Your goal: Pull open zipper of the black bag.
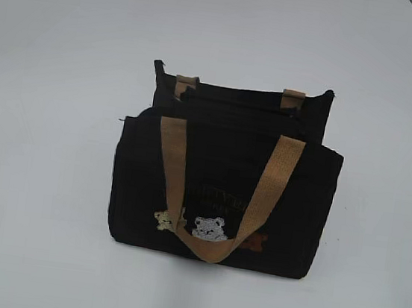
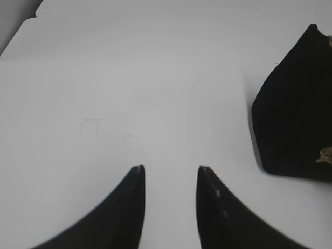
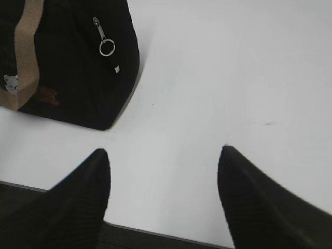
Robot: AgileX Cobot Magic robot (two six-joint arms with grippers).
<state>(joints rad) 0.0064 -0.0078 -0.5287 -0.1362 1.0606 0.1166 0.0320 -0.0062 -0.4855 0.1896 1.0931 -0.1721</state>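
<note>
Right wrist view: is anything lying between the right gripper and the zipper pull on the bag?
Nothing visible. The right gripper is open over bare white table, and the silver zipper pull hangs exposed on the black bag, up and to the left.

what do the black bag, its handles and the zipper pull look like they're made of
Black bag: seemingly matte woven fabric, maybe canvas; it reflects nothing and sags softly along the top.
Handles: tan webbing, with a ribbed weave visible on the straps.
Zipper pull: probably metal, silvery and shiny, with a thin round ring hanging from it.
Bears: apparently embroidered thread, though too blurred to be sure.
</note>
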